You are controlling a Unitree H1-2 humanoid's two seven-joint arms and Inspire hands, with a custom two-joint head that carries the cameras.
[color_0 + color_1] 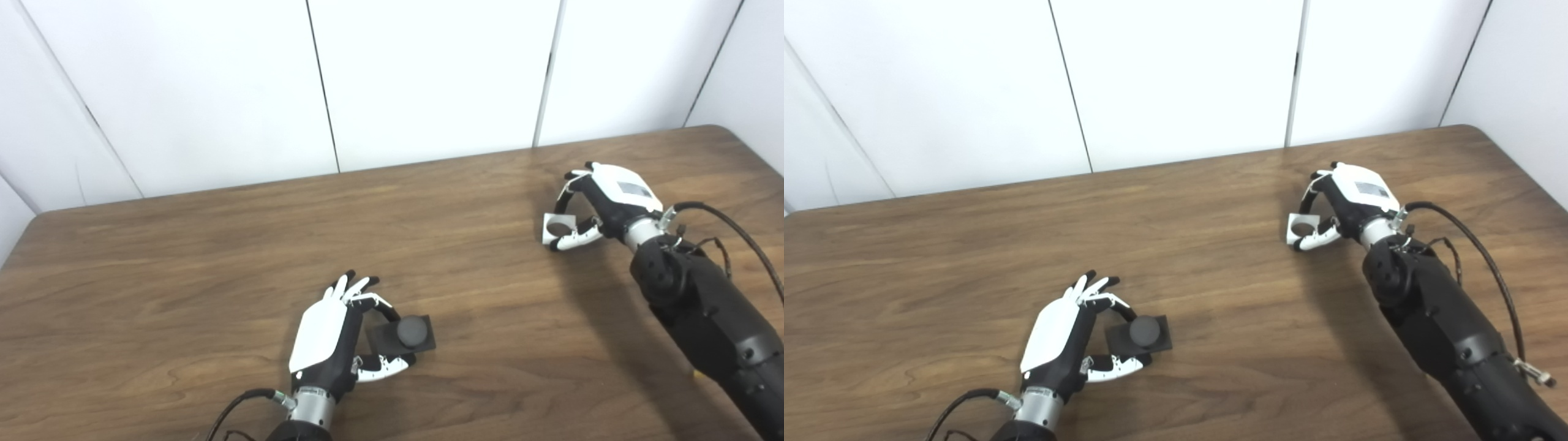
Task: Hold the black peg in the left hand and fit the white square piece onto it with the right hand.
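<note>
Black peg (pixel 410 332): round stud on a square base, seen near front-centre of the counter (pixel 184 288). White square piece (pixel 558 227) with round hole, tilted, seen far right, well apart.

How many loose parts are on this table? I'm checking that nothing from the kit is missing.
2. The black peg is near the front, in the left hand. The white square piece is at the far right, in the right hand. Nothing else shows.

Both hands are showing white back plates over black palms: the left hand (pixel 334 343) and right hand (pixel 603 205). White-and-black fingers (pixel 386 366) are ending in black tips. Silver wrist cuffs and black cables are joining bulky black forearms.
</note>
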